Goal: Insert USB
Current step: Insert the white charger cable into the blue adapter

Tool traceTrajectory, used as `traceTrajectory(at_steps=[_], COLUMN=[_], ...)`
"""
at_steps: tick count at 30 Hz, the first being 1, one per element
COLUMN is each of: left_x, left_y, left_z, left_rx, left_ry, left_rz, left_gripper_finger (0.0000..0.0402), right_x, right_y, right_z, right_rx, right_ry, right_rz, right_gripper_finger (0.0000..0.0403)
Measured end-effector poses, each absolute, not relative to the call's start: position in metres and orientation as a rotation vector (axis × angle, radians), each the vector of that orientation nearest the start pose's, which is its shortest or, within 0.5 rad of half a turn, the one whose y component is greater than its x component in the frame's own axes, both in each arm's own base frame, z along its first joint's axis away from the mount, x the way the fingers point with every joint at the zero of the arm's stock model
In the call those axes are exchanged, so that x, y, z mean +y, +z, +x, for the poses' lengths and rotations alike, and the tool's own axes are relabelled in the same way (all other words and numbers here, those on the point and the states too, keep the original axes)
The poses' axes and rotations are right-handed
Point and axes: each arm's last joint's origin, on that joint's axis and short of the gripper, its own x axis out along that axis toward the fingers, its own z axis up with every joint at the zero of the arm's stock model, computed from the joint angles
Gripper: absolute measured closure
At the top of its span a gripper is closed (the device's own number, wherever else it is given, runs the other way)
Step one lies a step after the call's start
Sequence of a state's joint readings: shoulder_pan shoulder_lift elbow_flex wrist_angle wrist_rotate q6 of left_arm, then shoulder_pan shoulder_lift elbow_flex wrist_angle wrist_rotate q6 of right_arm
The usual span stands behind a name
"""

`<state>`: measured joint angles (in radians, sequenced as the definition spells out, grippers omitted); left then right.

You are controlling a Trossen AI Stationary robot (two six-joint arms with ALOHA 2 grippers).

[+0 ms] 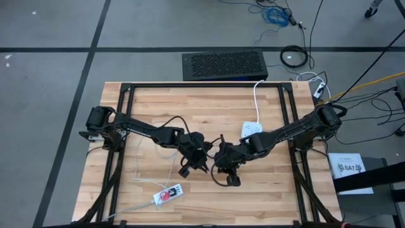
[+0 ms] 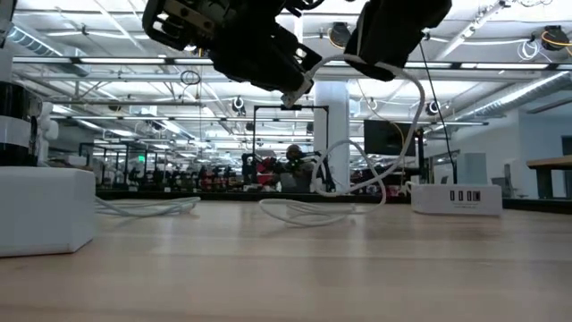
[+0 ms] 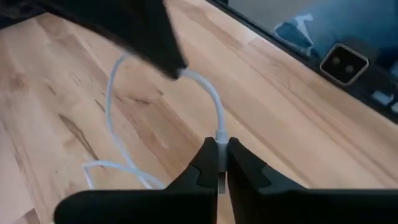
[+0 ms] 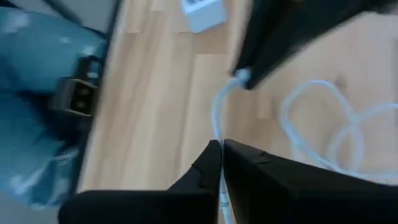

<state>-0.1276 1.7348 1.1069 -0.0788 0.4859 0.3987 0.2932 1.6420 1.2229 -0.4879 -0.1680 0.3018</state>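
Holding the white cable between them, both grippers hang above the middle of the table, close to each other. The left gripper has its two fingers pressed together on the cable just behind its end piece, which sits in the narrow slit between the finger pads. The right gripper is also closed on the same cable, a little farther along it, so a short curved piece of cable runs from one claw to the other. The rest of the cable lies in loose loops on the wood below.

The white charger block, with its row of ports seen in the low view, stands on the table just beside the right arm, toward the far edge. A small white and red box lies near the front edge, well apart from the work.

I judge this step to be a handover or re-grip of the plug. To do it well, one claw should keep the plug straight and firm while the other lets go slowly, so the plug does not twist. Then the plug should be turned to face the ports squarely before pushing, and the loose loops should stay free so they do not pull it sideways.
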Motion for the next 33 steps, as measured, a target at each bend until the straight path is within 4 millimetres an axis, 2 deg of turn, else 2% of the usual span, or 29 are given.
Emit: traceTrajectory(at_steps=[3, 7, 11, 14, 16, 19, 24, 27, 30, 33], left_x=[-0.060, -0.059, -0.058, -0.052, -0.044, -0.035, -0.021, -0.019, -0.015, -0.011], left_y=[0.209, 0.214, 0.208, 0.206, 0.205, 0.209, 0.214, 0.216, 0.216, 0.217], left_z=[0.364, 0.368, 0.367, 0.367, 0.366, 0.364, 0.362, 0.362, 0.362, 0.362], left_rx=[0.568, 0.504, 0.401, 0.307, 0.233, 0.118, 0.006, -0.019, -0.019, -0.027], left_ry=[-0.705, -0.673, -0.631, -0.550, -0.493, -0.449, -0.395, -0.381, -0.376, -0.367], left_rz=[0.221, 0.189, 0.146, 0.125, 0.109, 0.084, 0.062, 0.088, 0.091, 0.097], left_gripper_finger=[0.0387, 0.0387, 0.0387, 0.0387, 0.0387, 0.0387, 0.0387, 0.0387, 0.0387, 0.0387], right_x=[0.103, 0.097, 0.094, 0.100, 0.106, 0.118, 0.133, 0.127, 0.118, 0.109], right_y=[0.251, 0.278, 0.307, 0.319, 0.315, 0.297, 0.257, 0.241, 0.238, 0.239], right_z=[0.325, 0.312, 0.289, 0.269, 0.258, 0.246, 0.240, 0.244, 0.248, 0.252], right_rx=[0.958, 0.850, 0.749, 0.708, 0.685, 0.634, 0.382, 0.223, 0.100, 0.049], right_ry=[0.201, 0.091, -0.005, -0.108, -0.184, -0.291, -0.429, -0.453, -0.420, -0.381], right_rz=[0.178, 0.161, 0.140, 0.115, 0.092, 0.081, 0.189, 0.282, 0.333, 0.325], right_gripper_finger=[0.0400, 0.0386, 0.0366, 0.0351, 0.0344, 0.0338, 0.0337, 0.0337, 0.0336, 0.0336])
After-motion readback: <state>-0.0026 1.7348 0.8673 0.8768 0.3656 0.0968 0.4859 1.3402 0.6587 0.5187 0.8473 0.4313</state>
